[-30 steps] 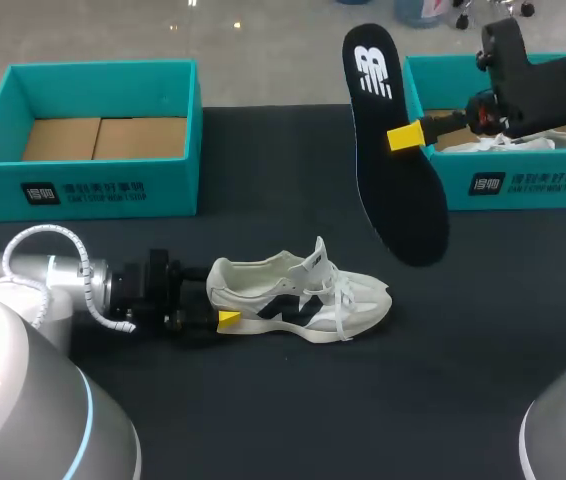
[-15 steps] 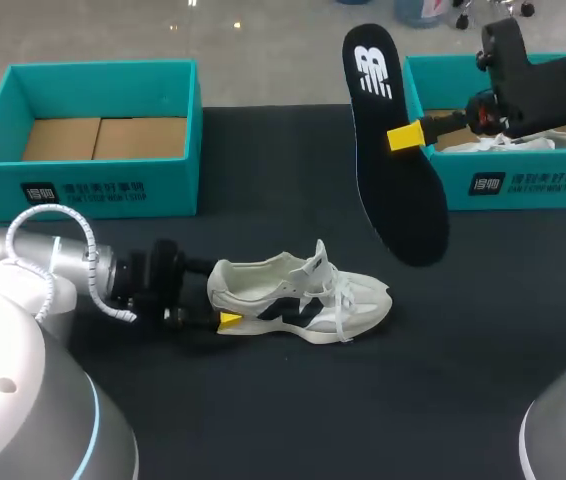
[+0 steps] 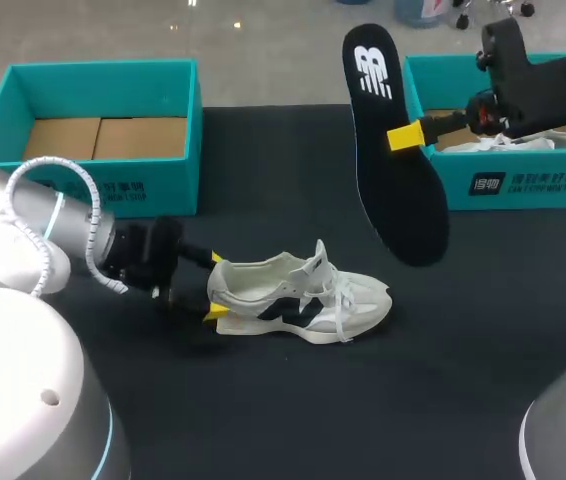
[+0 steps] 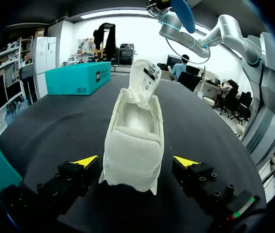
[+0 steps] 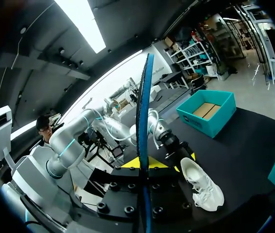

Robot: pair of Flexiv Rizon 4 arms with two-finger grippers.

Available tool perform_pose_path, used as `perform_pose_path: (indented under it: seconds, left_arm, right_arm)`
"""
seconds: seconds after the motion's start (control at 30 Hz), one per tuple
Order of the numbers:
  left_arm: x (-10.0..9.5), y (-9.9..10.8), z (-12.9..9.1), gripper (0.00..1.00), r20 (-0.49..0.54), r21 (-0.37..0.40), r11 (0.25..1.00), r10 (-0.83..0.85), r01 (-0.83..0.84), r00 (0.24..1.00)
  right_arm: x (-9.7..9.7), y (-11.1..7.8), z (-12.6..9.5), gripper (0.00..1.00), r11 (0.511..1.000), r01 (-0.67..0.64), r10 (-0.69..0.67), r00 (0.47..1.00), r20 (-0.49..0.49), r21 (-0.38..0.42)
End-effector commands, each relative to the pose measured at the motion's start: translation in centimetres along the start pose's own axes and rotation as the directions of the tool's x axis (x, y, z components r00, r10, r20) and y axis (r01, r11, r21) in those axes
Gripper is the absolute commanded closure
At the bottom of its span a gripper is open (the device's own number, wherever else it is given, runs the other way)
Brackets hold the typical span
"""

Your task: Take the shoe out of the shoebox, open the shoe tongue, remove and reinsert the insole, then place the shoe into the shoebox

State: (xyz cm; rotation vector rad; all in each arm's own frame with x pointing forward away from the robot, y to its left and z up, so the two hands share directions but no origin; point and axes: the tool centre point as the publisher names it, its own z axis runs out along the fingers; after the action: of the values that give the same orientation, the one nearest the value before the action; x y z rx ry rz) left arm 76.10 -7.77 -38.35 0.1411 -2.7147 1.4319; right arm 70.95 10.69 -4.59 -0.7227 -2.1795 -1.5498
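Left claw (image 4: pixel 135 161) gaped astride the heel of the soft, light sneaker (image 3: pixel 298 295), likely its firmest hold; right claw (image 5: pixel 145 164) pinched the bendy insole (image 3: pixel 393 170).

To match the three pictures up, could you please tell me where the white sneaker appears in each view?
Head view: the white sneaker lies mid-table, heel at the left gripper.
Left wrist view: the white sneaker sits heel-first between that gripper's open fingers.
Right wrist view: it lies on the table ahead of the right gripper.
Shared landmark: the black insole, clamped in the right gripper.
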Motion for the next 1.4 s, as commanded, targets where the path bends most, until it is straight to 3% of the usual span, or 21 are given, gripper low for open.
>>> perform_pose_path:
  seconds: [0.03, 0.23, 0.53, 0.83, 1.27, 1.4]
  left_arm:
    - [0.2, -0.3, -0.1, 0.00, 0.003, -0.052, 0.999, -0.002, 0.002, 1.000]
    - [0.2, -0.3, -0.1, 0.00, 0.003, -0.052, 0.999, -0.002, 0.002, 1.000]
    - [0.3, -1.5, -1.1, 0.00, 0.042, -0.377, 0.926, 0.038, -0.019, 0.998]
    - [0.0, -2.1, -1.3, 0.00, -0.025, -0.540, 0.841, 0.015, -0.026, 1.000]
    - [1.1, -3.9, -1.6, 0.00, -0.069, -0.673, 0.736, 0.047, -0.081, 0.997]
    - [1.5, -4.4, -1.8, 0.00, -0.039, -0.709, 0.702, 0.066, -0.074, 0.997]
  right_arm:
    - [-0.1, 0.0, 0.1, 1.00, 1.000, 0.000, 0.000, 1.000, 0.000, 0.001]
    - [-0.1, 0.0, 0.1, 1.00, 1.000, 0.000, 0.000, 1.000, 0.000, 0.001]
    - [-0.1, 0.0, 0.1, 1.00, 1.000, 0.000, 0.000, 1.000, 0.000, 0.001]
    - [-0.1, 0.0, 0.1, 1.00, 1.000, 0.000, 0.000, 1.000, 0.000, 0.001]
    - [-0.1, 0.0, 0.1, 1.00, 1.000, 0.000, 0.000, 1.000, 0.000, 0.001]
    - [-0.1, 0.0, 0.1, 1.00, 1.000, 0.000, 0.000, 1.000, 0.000, 0.001]
